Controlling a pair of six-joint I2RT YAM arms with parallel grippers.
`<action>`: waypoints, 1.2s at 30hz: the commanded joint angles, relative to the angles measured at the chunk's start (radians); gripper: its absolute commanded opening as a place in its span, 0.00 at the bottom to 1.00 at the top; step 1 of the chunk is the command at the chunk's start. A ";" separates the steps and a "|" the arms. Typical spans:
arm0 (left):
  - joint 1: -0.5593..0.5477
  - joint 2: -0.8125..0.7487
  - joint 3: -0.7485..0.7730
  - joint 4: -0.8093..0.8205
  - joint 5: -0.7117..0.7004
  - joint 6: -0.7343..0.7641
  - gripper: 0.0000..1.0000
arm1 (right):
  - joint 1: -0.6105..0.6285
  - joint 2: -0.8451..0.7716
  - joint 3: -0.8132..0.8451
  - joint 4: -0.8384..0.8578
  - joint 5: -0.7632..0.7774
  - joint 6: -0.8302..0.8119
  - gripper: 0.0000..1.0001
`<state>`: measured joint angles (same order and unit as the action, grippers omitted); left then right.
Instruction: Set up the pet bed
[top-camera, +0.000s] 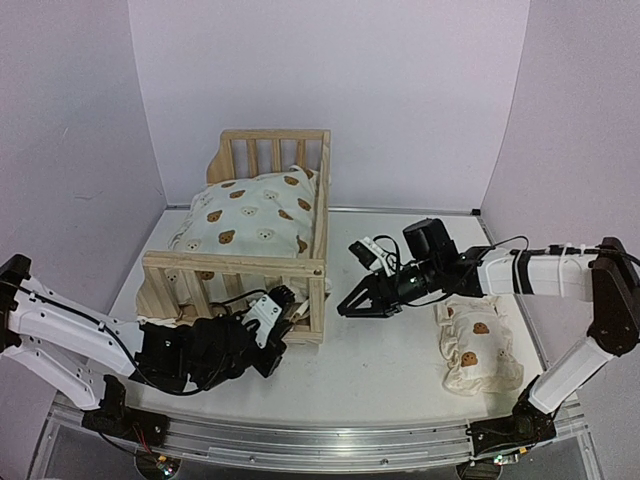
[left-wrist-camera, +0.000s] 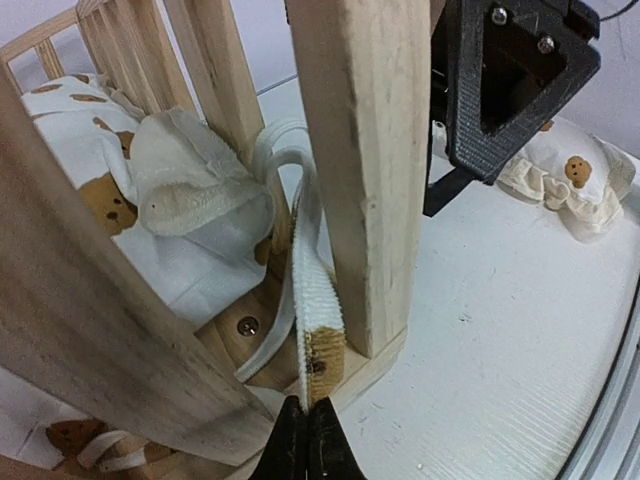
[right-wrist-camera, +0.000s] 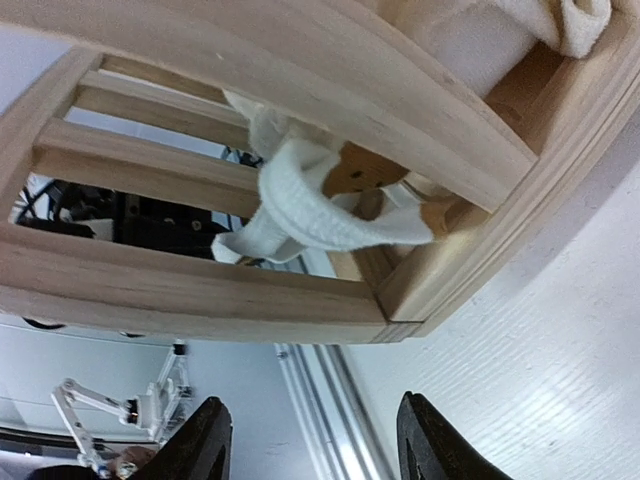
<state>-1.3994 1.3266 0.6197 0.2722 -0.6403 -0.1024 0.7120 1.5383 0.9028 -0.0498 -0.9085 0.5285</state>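
Pine, pale and square-cut, forms the slatted pet bed, which stands on the left half of the white table, its long axis running away from the arms and its tall end rail at the back. A puffy bear-print cushion fills it. The left gripper reaches low to the near right corner post, its fingers pressed together on a ribbed white tie (the cushion's). The right gripper hovers level just right of that corner, fingers apart and holding nothing. A frilled pillow lies to the right.
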 joint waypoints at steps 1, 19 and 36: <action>0.006 -0.072 -0.028 -0.008 0.059 -0.104 0.00 | 0.018 0.016 -0.037 0.139 0.147 -0.201 0.56; 0.007 -0.261 -0.103 -0.030 0.372 -0.225 0.00 | 0.065 0.122 -0.052 0.543 0.345 -0.033 0.18; 0.012 -0.428 -0.131 -0.087 0.703 -0.379 0.00 | 0.105 0.005 0.218 -0.550 0.113 -0.147 0.00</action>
<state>-1.3846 0.8761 0.4500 0.1890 -0.0879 -0.4301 0.7975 1.5574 1.0466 -0.2279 -0.7792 0.4438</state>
